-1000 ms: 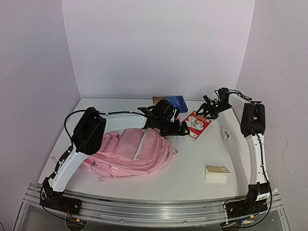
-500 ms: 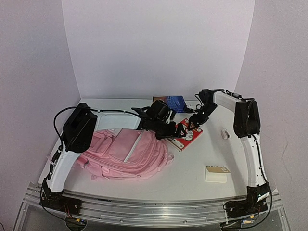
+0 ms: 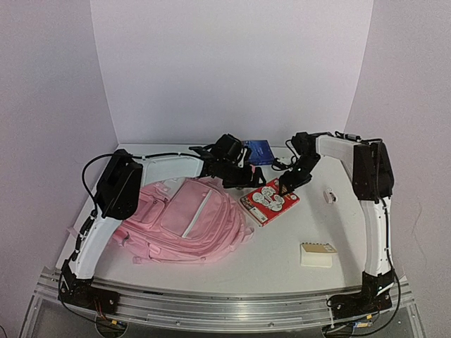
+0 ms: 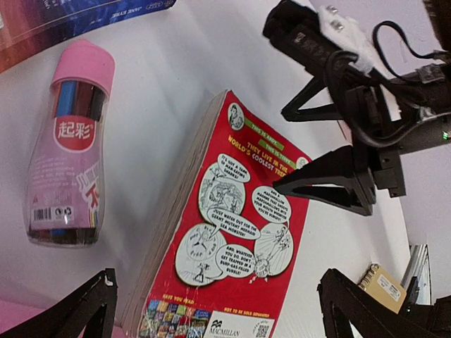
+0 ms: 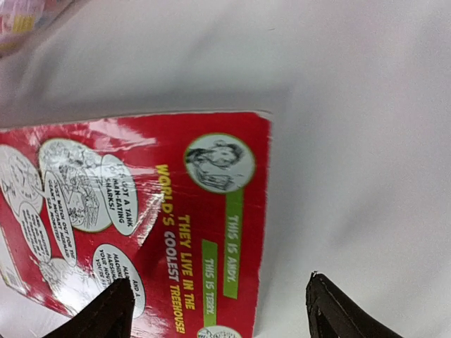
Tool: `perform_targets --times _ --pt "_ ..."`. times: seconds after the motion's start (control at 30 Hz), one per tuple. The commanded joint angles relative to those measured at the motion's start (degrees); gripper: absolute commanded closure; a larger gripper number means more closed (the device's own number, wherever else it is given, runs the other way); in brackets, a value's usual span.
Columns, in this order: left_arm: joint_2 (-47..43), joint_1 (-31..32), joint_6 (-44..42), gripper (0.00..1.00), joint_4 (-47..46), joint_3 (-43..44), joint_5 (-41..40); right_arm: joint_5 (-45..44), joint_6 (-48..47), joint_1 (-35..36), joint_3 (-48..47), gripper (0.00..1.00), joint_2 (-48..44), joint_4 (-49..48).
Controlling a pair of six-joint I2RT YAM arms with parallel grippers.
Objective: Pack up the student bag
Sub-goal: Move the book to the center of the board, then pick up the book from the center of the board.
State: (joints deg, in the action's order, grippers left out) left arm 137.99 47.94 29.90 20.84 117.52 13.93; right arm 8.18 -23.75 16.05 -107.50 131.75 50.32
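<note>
Bag: we saw the student bag [image 3: 190, 218], soft pink fabric with zip pockets and a white stripe, lying flat on the left half of the bench [image 3: 282, 243].
Writing: the glossy red book [image 4: 239, 232] read "THEY LIVE IN THE WORLD'S COOLEST TREEHOUSE!" and "MACMILLAN" (the pink-capped clear pen tub [image 4: 70, 141] beside it bore Chinese characters).
Left tool [image 4: 218, 303]: spread wide, empty, above the book.
Right tool [image 5: 218, 296]: spread, empty, over the book's corner.

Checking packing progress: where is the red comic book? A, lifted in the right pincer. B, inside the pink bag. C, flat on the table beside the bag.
C: the red book lies flat on the table beside the student bag, right pincer open above it.
</note>
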Motion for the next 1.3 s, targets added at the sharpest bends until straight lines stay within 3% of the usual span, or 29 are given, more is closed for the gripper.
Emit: perform_targets --times 0.0,0.2,0.37,0.5,0.73,0.97,1.27 --pt "5.0 0.4 -3.8 0.00 2.9 6.6 1.4 -6.6 15.7 0.2 9.2 0.15 -14.4 -13.6" --pt "9.5 0.4 -3.7 0.00 1.9 10.2 2.3 -12.0 38.0 0.2 27.5 0.13 -29.5 -22.1" --pt "13.1 0.3 -3.5 0.01 3.3 13.7 4.3 -8.5 52.7 0.2 41.1 0.13 -38.6 -25.8" --pt "13.7 0.3 -2.5 0.05 4.1 12.7 5.7 -3.7 61.1 0.2 46.7 0.14 -41.1 -27.7" --pt "8.3 0.9 3.9 0.48 0.7 1.4 9.3 -0.8 73.4 0.2 50.9 0.16 -37.9 -29.8" --pt "5.4 3.4 9.4 0.78 0.4 -5.1 5.8 5.9 78.0 0.2 53.7 0.17 -32.2 -36.2" --pt "5.7 4.6 12.6 0.90 -1.5 -8.4 7.1 13.1 80.7 0.2 56.5 0.18 -25.7 -47.0"
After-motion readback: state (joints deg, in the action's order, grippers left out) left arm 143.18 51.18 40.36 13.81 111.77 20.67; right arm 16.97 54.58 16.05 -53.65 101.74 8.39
